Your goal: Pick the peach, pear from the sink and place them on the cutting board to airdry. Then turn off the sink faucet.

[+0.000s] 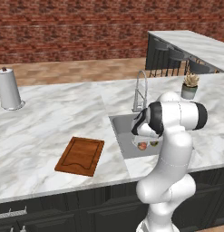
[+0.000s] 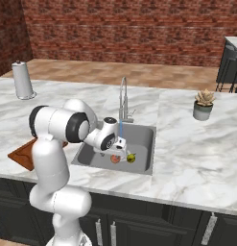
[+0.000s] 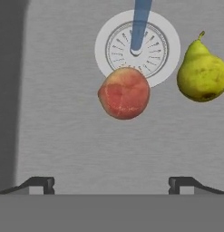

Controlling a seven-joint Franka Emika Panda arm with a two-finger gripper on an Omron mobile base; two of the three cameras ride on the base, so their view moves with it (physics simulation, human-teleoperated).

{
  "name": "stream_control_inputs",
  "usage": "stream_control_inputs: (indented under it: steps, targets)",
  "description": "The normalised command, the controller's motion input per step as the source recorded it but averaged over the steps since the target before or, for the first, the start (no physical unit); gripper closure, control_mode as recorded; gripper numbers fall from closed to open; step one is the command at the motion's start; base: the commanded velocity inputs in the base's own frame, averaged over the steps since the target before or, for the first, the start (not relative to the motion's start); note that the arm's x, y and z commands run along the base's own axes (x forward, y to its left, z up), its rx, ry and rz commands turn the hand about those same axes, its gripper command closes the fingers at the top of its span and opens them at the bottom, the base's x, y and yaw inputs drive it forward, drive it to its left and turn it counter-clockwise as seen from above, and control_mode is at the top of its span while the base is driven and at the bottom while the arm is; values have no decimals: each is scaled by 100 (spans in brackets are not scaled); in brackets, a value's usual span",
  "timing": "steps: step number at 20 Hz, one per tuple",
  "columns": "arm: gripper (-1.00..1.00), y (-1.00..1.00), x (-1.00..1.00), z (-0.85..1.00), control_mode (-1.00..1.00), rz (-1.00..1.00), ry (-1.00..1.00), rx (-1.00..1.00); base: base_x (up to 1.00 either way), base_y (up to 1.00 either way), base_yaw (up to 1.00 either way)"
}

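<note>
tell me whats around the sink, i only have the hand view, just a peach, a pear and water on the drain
Observer: A cutting board lies flat on the counter beside the sink, on the robot's left.
Operator: anything on it
Observer: No, its top is bare. The peach and the pear are both in the basin.
Operator: where does the water come from
Observer: From the sink faucet, a gooseneck tap standing at the far rim of the basin.
Operator: how high is the gripper
Observer: The gripper is open, hanging inside the basin just above the peach.
</note>
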Motion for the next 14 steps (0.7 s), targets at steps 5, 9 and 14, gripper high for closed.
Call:
stream_control_inputs:
  steps: [5, 9, 14]
  targets:
    - [-100, 0, 18, -15, -100, 0, 0, 0, 0, 0, 0]
    - [-100, 0, 19, -16, -100, 0, 0, 0, 0, 0, 0]
    - [-100, -1, 20, -15, -100, 0, 0, 0, 0, 0, 0]
